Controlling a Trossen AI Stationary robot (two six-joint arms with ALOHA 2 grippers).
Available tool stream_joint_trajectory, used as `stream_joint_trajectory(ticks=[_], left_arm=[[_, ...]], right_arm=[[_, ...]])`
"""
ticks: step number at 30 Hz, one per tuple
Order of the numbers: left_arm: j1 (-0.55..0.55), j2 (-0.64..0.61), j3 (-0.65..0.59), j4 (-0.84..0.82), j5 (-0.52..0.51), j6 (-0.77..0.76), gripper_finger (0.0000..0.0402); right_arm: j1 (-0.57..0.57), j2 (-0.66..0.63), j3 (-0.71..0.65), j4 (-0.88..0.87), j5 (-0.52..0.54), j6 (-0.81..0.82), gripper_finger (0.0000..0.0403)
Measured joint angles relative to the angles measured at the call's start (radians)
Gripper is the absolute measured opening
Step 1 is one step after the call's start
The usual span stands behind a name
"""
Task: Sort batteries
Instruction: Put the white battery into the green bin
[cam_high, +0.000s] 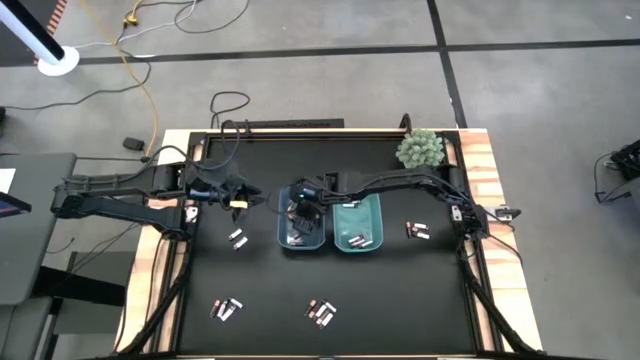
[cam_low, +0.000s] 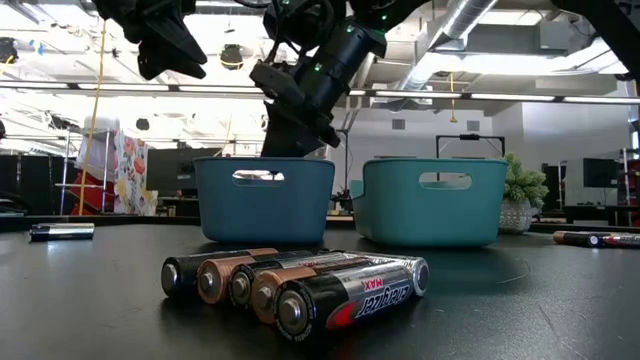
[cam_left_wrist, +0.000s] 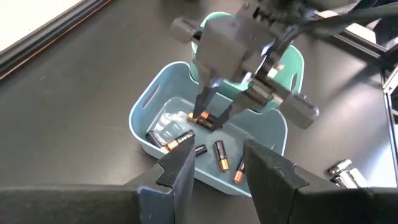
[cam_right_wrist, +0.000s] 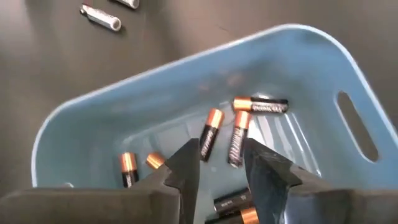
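Several batteries (cam_right_wrist: 237, 138) lie loose on the floor of the blue bin (cam_high: 300, 240), more sit in the teal bin (cam_high: 358, 226) beside it, and small clusters are scattered over the black table (cam_high: 400, 300). Right gripper (cam_left_wrist: 208, 115) hangs inside the blue bin just above the cells, fingers slightly parted with nothing clearly held between them. Left gripper (cam_high: 238, 196) hovers left of the blue bin, fingers parted and empty. A small green plant (cam_high: 420, 149) stands at the table's far edge.
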Motion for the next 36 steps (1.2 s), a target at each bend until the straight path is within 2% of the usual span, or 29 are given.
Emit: stream_joint_trajectory(ticks=[5, 13, 19, 22, 24, 27, 36], left_arm=[[0.000, 0.000, 0.000, 0.000, 0.000, 0.025, 0.0130], [0.000, 0.000, 0.000, -0.002, 0.000, 0.086, 0.0130], [0.000, 0.000, 0.000, -0.010, 0.000, 0.254, 0.0130], [0.000, 0.000, 0.000, -0.010, 0.000, 0.257, 0.0130], [0.000, 0.000, 0.000, -0.010, 0.000, 0.239, 0.0130], [0.000, 0.000, 0.000, -0.010, 0.000, 0.215, 0.0130], [0.000, 0.000, 0.000, -0.018, 0.000, 0.175, 0.0130]], right_arm=[[0.000, 0.004, -0.002, -0.004, 0.000, 0.000, 0.0145], [-0.005, -0.095, -0.002, -0.115, 0.000, 0.016, 0.0143], [-0.008, -0.232, -0.002, -0.329, 0.012, 0.016, 0.0127], [-0.006, -0.304, -0.001, -0.447, 0.039, 0.016, 0.0120], [0.008, -0.353, -0.017, -0.518, 0.102, 0.023, 0.0118], [0.033, -0.460, -0.126, -0.558, 0.146, 0.075, 0.0118], [0.084, -0.860, -0.629, -0.599, 0.144, 0.391, 0.0118]])
